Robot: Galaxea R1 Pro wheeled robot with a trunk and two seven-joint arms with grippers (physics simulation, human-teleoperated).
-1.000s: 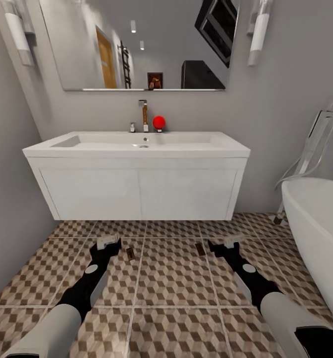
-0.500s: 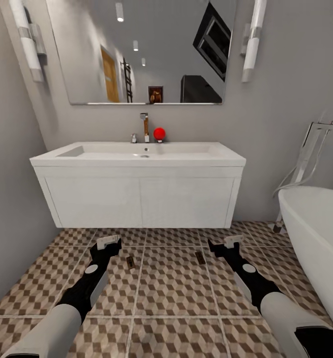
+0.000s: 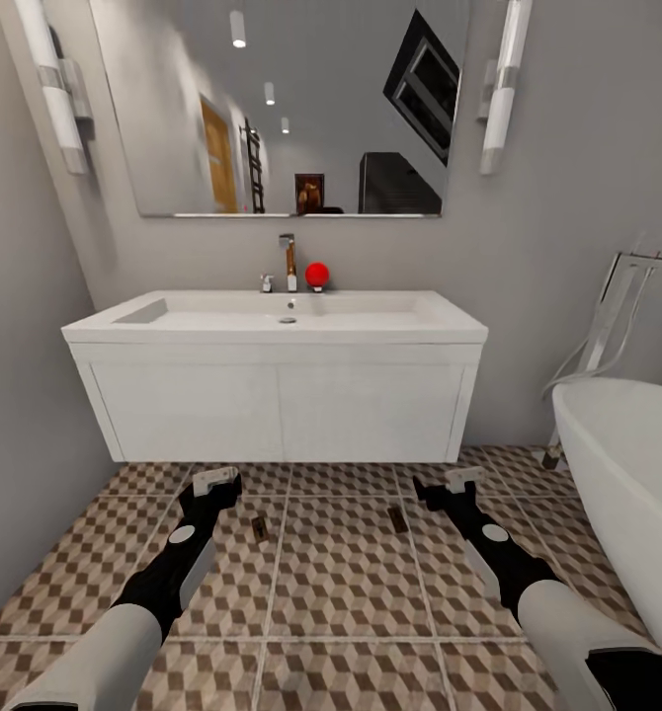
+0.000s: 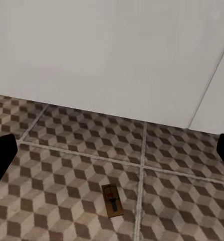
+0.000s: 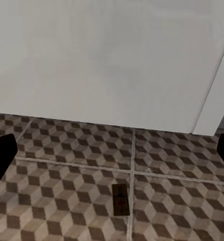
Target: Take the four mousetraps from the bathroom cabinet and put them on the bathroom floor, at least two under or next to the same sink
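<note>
Bathroom floor [image 3: 351, 583]: I read it as matt tile, printed cube pattern, pale grout. Sink [image 3: 272, 321]: smooth white slab, satin sheen; vanity front below looks the same painted finish. Two mousetraps [image 3: 261, 528] [image 3: 398, 519]: tan wood-like boards, dark metal bar. Tap [image 3: 288, 259]: brushed metal. Bathtub [image 3: 627, 464]: glossy white. Mirror [image 3: 282, 99]: reflective glass. My arms: matt black and white plastic shells
</note>
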